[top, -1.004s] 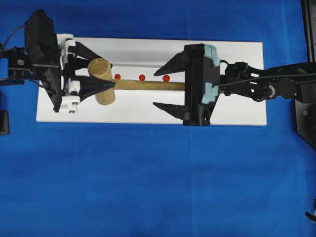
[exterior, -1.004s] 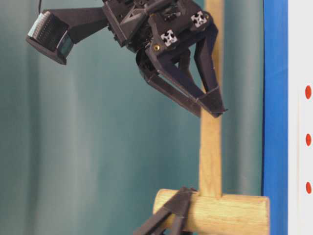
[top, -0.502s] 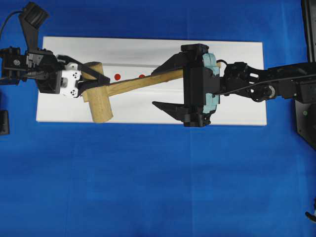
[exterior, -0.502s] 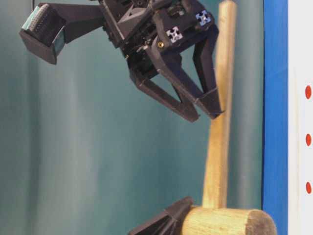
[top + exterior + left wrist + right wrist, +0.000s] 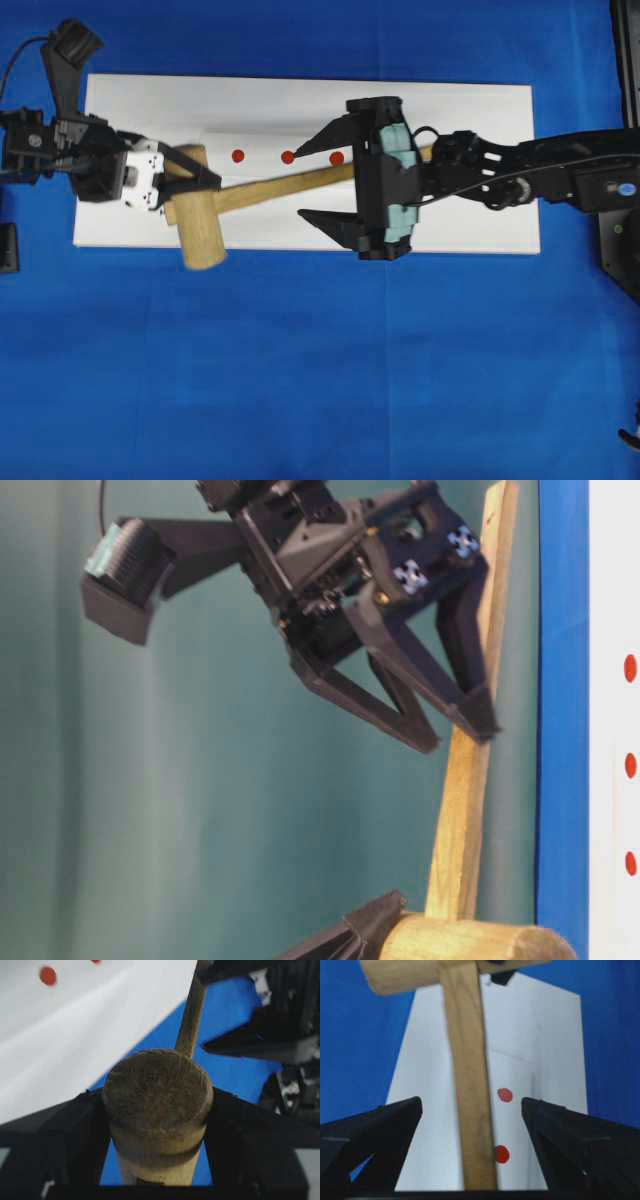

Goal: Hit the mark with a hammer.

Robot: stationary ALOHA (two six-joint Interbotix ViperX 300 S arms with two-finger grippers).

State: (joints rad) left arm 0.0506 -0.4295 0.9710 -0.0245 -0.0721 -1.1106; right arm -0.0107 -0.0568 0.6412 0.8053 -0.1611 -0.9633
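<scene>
The hammer, a light wooden mallet, hangs over the white board point(image 5: 480, 215), with my left gripper point(image 5: 190, 182) shut on its thick head point(image 5: 197, 225). In the left wrist view the head point(image 5: 157, 1090) fills the space between the jaws. Its handle point(image 5: 290, 180) runs right and slightly back, passing between the fingers of my right gripper point(image 5: 303, 185), which is open and not touching it. The right wrist view shows the handle point(image 5: 470, 1090) midway between the wide-spread fingers, beside two red marks point(image 5: 505, 1095). Three red marks point(image 5: 238, 156) lie in a row on the board.
Blue cloth point(image 5: 320, 360) covers the table all around the board. The table-level view shows the right gripper point(image 5: 458, 738) straddling the handle point(image 5: 462, 810), with the hammer head point(image 5: 470, 942) at the bottom edge. Dark fixtures sit at the far right edge point(image 5: 620, 240).
The left gripper has turned with the hammer head, swinging the handle from straight along the marks to a slant. The right gripper, still open, has slid left along the handle.
</scene>
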